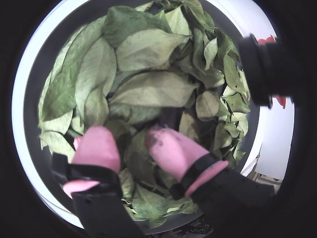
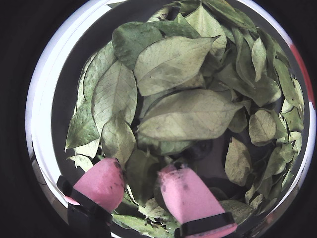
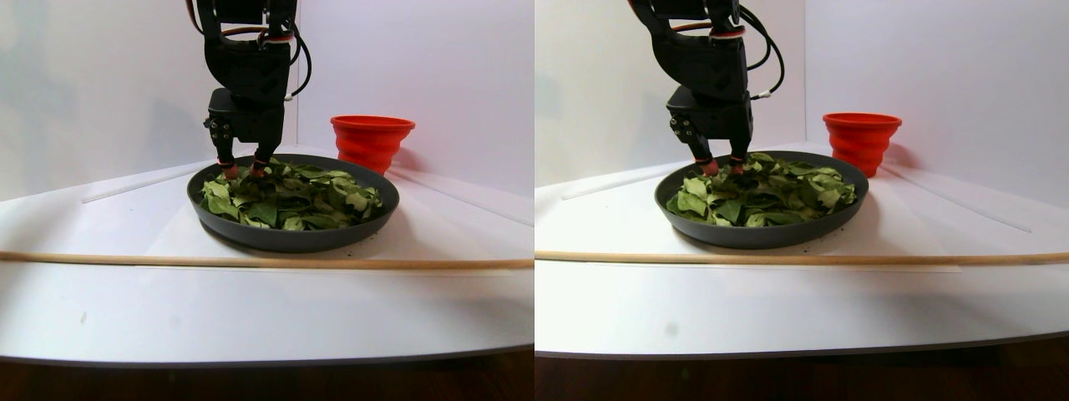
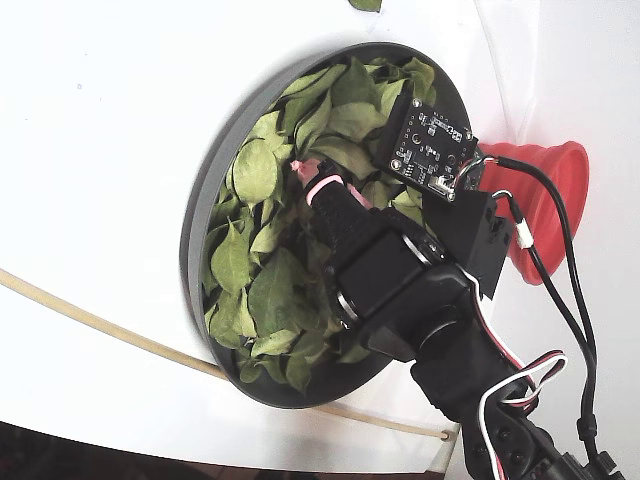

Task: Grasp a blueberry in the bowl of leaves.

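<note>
The dark-grey bowl (image 1: 34,94) is filled with green leaves (image 1: 148,89); it also shows in the other wrist view (image 2: 59,99), the stereo pair view (image 3: 292,241) and the fixed view (image 4: 200,210). My gripper (image 1: 131,141) is open, its pink fingertips (image 2: 101,181) pressed down into the leaves near the bowl's rim, with only leaves between them. It also shows in the stereo pair view (image 3: 242,171) and the fixed view (image 4: 305,178). No blueberry is plainly visible; a dark gap (image 2: 198,148) among the leaves lies just beyond the right finger, and I cannot tell what it holds.
A red ribbed cup (image 3: 372,142) stands behind the bowl, and it also shows in the fixed view (image 4: 550,190). A thin wooden stick (image 3: 250,261) lies across the white table in front of the bowl. A stray leaf (image 4: 365,5) lies outside the bowl.
</note>
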{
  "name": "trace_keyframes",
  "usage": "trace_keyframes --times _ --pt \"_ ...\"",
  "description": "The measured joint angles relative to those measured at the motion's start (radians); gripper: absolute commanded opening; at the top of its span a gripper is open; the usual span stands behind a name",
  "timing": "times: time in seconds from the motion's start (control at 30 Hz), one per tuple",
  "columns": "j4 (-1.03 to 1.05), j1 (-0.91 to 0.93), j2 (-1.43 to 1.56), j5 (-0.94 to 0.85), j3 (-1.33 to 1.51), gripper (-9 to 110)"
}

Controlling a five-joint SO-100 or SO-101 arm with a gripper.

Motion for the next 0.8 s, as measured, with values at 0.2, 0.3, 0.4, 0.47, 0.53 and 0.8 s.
trace_keyframes --times 0.2,0.3,0.4,0.47,0.53,0.8 --pt "0.0 0.018 0.0 -0.054 0.0 14" --pt "0.0 0.031 0.0 -0.061 0.0 14" --pt "0.0 0.029 0.0 -0.061 0.0 14" --pt "0.0 0.028 0.0 -0.061 0.0 14" --pt "0.0 0.028 0.0 -0.061 0.0 14" --pt "0.0 0.035 0.0 -0.072 0.0 14"
